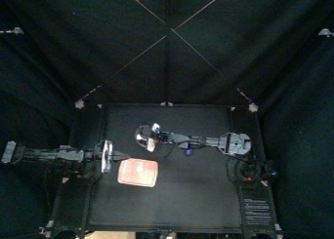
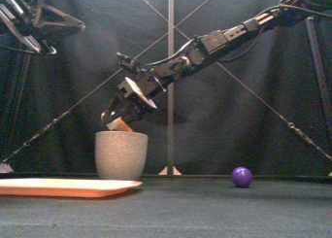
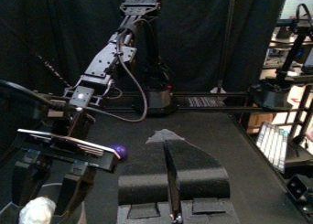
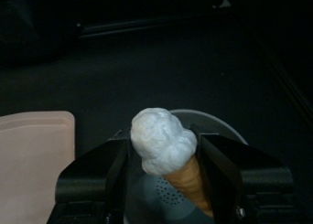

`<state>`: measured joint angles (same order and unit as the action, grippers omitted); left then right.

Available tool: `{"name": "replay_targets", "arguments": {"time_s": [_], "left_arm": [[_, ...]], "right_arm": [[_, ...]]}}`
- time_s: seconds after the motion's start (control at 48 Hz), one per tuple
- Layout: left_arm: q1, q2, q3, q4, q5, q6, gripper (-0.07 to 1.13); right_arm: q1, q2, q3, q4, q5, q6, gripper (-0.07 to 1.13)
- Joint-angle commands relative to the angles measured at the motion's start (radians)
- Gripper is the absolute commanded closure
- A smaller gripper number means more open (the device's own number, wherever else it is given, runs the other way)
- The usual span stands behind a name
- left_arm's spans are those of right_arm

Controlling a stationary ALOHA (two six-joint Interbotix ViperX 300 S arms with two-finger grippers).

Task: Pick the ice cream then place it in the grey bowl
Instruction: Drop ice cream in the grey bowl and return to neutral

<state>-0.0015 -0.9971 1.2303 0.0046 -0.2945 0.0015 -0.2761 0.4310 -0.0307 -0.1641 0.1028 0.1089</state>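
One claw, the right gripper (image 4: 171,168), squeezes the ice cream (image 4: 163,141) over the grey speckled cup (image 2: 120,154); the left gripper (image 3: 169,147) rests closed.

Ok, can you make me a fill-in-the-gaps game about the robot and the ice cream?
The gripper holding the ice cream over the grey speckled cup belongs to the ____ arm.
The flat tray beside the cup is coloured ____.
The small round toy lying apart from the cup is coloured ____.
Missing words: right, pink, purple.
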Motion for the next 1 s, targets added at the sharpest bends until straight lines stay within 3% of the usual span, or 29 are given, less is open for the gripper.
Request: {"name": "replay_targets", "arguments": {"time_s": [0.021,0.167,0.438,0.792,1.0], "left_arm": [[-0.002,0.002,-0.012,0.0,-0.005,0.002,1.08],[-0.002,0.003,-0.012,0.0,-0.005,0.002,1.08],[-0.002,0.002,-0.012,0.0,-0.006,0.002,1.08],[-0.002,0.002,-0.008,0.0,-0.005,0.002,1.08],[0.0,-0.003,-0.005,0.0,-0.005,0.002,1.08]], "right_arm": [[-0.009,-0.034,-0.025,0.005,0.009,0.005,0.22],[-0.009,-0.043,-0.018,0.006,0.009,0.005,0.07],[-0.003,-0.167,0.021,0.014,0.003,0.005,0.06],[0.132,-0.488,0.327,0.054,-0.017,0.006,0.06],[0.186,-0.634,0.534,0.091,-0.215,0.005,0.06]]}}
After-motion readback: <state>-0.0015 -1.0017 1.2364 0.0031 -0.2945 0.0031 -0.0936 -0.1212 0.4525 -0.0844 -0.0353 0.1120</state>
